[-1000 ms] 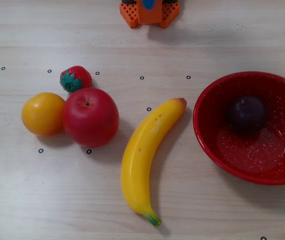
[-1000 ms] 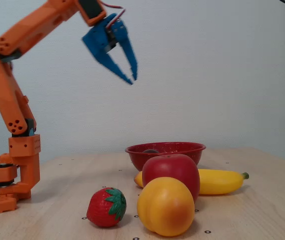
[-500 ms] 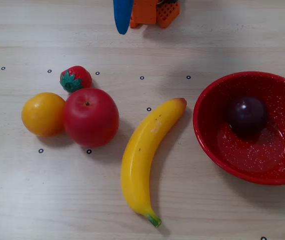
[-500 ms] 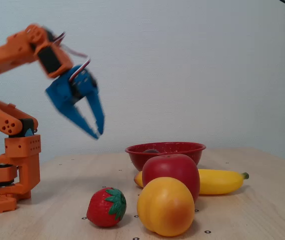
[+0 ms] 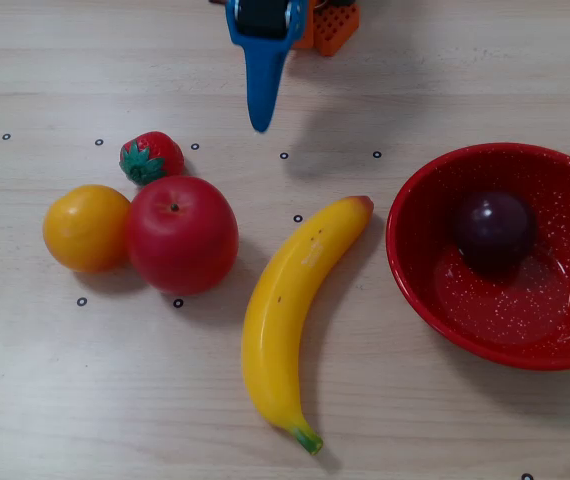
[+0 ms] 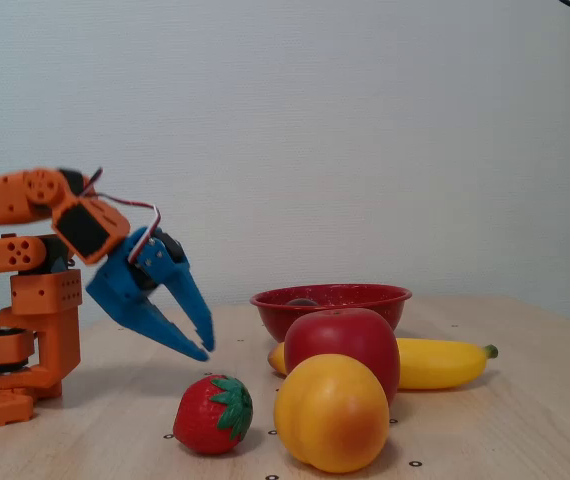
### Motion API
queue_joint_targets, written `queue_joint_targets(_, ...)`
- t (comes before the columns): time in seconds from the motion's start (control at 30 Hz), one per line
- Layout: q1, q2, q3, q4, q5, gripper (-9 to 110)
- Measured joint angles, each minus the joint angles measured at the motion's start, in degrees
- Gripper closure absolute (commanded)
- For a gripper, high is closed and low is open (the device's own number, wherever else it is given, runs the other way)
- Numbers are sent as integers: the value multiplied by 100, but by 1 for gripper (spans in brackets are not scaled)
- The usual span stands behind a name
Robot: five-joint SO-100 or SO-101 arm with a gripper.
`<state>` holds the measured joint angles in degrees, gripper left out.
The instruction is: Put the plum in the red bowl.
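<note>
A lab-like tabletop with small ring markers, plain wall.

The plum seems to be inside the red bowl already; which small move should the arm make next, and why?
Probably only retract to rest. The plum lies inside the red bowl, and the gripper hangs empty near the base, above the table and clear of the strawberry.

plum: dark purple-maroon | red bowl: glossy red, fine white speckles | claw: blue, on orange arm | banana: yellow, green tip | apple: red | orange: yellow-orange | strawberry: red, green leaves | bench: pale wood grain
</note>
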<state>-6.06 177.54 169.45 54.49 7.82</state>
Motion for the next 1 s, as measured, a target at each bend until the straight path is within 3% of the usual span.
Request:
queue_joint_targets(0.43,79,519,466,-132,-826,101)
queue_joint_targets(1.0,132,554,466,-132,-826,101)
